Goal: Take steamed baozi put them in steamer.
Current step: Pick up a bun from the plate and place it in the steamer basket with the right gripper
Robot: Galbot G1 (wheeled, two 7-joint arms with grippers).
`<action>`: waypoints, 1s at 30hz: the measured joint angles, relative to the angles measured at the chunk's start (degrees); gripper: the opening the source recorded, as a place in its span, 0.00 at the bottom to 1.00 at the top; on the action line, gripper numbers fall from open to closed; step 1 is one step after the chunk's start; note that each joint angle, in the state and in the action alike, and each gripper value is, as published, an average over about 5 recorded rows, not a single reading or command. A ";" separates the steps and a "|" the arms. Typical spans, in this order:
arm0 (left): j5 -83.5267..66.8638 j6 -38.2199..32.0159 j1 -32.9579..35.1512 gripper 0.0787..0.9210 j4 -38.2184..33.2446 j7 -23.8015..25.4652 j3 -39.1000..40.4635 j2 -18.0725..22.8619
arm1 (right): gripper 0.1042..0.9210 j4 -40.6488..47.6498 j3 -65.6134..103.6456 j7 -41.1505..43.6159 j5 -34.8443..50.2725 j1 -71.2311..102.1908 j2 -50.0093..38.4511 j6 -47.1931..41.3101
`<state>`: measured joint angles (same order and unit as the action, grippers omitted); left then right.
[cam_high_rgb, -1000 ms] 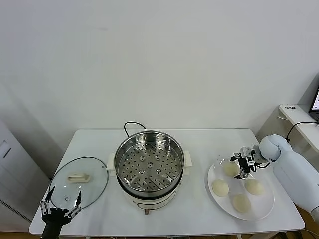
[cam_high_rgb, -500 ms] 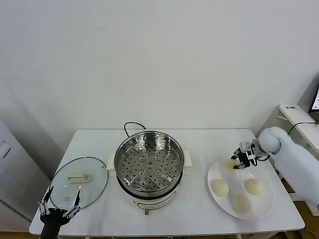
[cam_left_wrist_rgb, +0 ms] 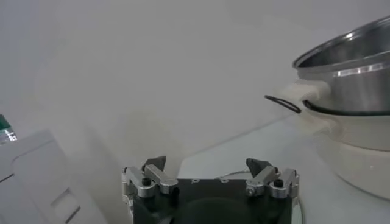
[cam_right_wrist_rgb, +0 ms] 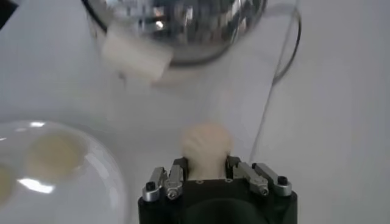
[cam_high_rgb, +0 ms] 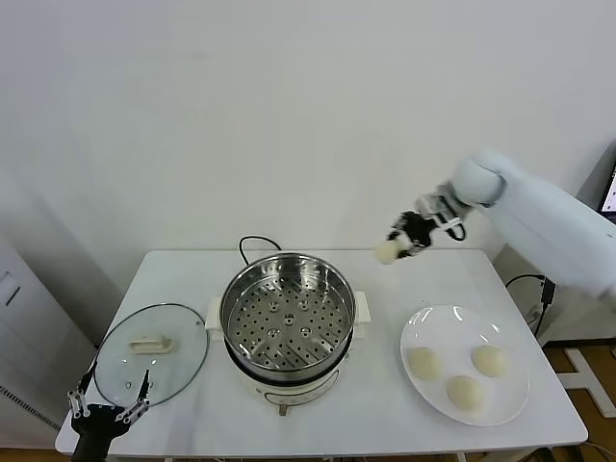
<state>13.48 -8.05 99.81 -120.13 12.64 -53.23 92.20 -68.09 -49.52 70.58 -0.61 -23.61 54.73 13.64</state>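
My right gripper is shut on one cream-white baozi, holding it in the air above the table, just right of the steamer. The right wrist view shows that baozi squeezed between the jaws of the right gripper, with the steamer's shiny wall beyond. Three more baozi lie on the white plate. The steamer's perforated tray holds nothing. My left gripper hangs open low at the table's front left corner, nothing between its fingers.
A round glass lid lies flat on the table left of the steamer. The steamer's black cord loops behind it. The white wall stands close behind the table.
My right gripper closed on a baozi on the plate, lifted it and carried it up and left toward the steamer. The plate now holds three. The left arm stayed put.
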 measured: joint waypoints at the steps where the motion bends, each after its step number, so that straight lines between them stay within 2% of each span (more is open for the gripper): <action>1: -0.16 -0.06 0.16 0.88 -0.15 0.00 -0.15 0.00 | 0.36 0.01 -0.53 0.04 -0.46 -0.51 1.38 1.08; 7: -1.34 -0.40 1.10 0.88 -0.71 0.00 -1.25 0.00 | 0.38 0.41 -2.05 0.39 -4.80 -1.30 9.05 7.31; 12: -2.36 -0.37 1.45 0.88 -1.22 0.00 -1.95 0.00 | 0.44 1.10 -2.65 0.64 -8.73 -0.01 13.72 11.65; 15: -2.77 -0.35 1.64 0.88 -1.33 0.00 -2.16 0.00 | 0.48 1.50 -2.78 0.68 -10.88 1.24 15.65 13.73; 27: -3.54 -0.47 2.11 0.88 -1.23 0.00 -2.60 0.00 | 0.50 3.99 -0.51 0.94 -19.00 7.30 20.91 21.29; 30: -3.60 -0.53 2.17 0.88 -1.14 0.00 -2.71 0.00 | 0.55 4.76 0.30 1.04 -20.90 8.33 21.73 22.78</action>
<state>9.88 -8.59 101.99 -121.27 12.64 -55.94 92.20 -63.33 -49.22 71.62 -21.51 -15.28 76.46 36.42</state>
